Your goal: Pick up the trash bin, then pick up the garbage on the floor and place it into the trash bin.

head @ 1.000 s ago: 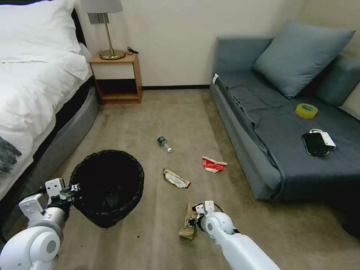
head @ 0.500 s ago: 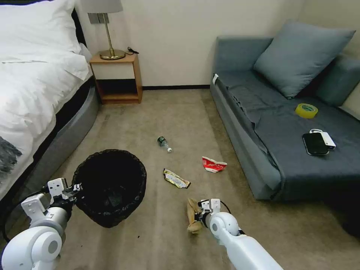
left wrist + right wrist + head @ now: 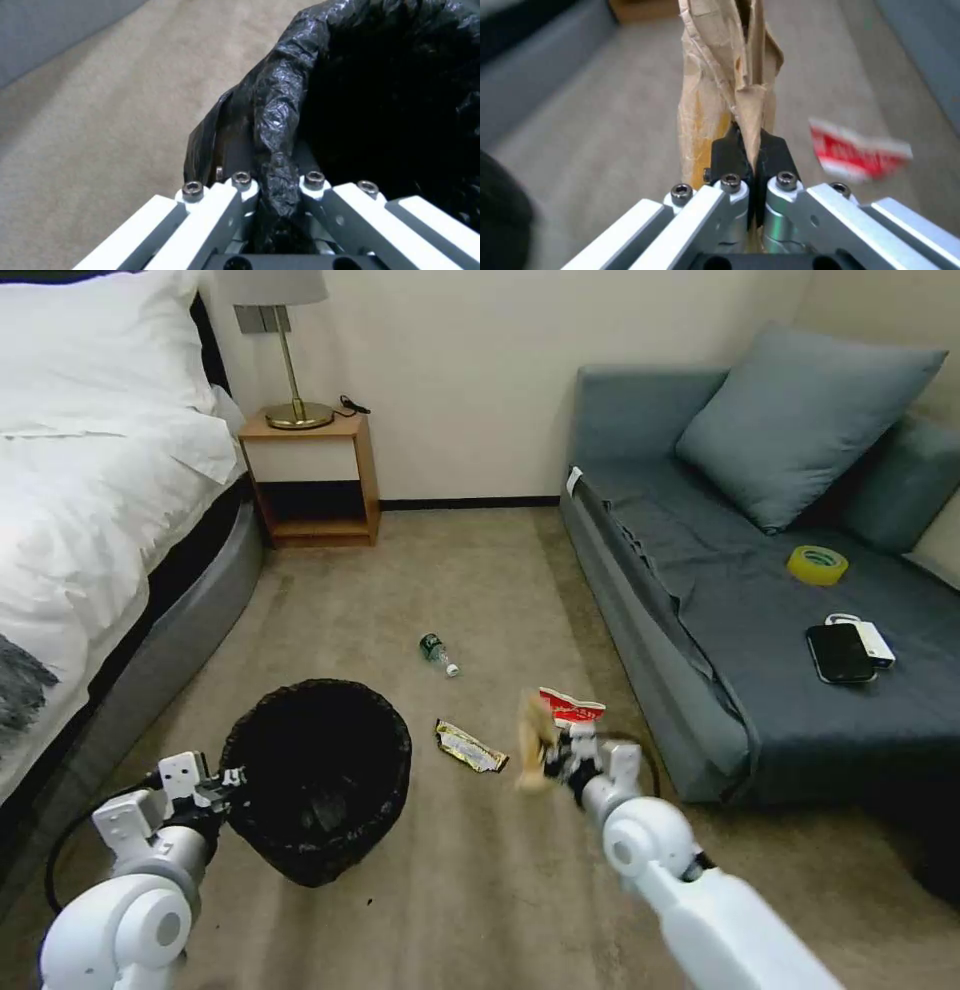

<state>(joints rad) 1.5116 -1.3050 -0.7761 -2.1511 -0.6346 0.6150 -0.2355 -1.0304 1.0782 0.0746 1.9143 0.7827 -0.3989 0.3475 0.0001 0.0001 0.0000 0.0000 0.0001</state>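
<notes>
Bed (image 3: 90,500) cut off at left edge, sofa (image 3: 760,610) cut off at right. Trash bin (image 3: 318,775) held off the floor, near left; inside is too dark to make out contents. Left gripper (image 3: 232,778) jaws clamped on the bin's bag-lined rim, nearest the bed. Right gripper (image 3: 556,757) jaws pinched tight on crumpled tan paper (image 3: 533,740), held off the floor, blurred. Red-and-white wrapper (image 3: 570,707) lies just behind it; yellow-gold wrapper (image 3: 470,746) between bin and paper; green bottle (image 3: 438,653) farther back.
</notes>
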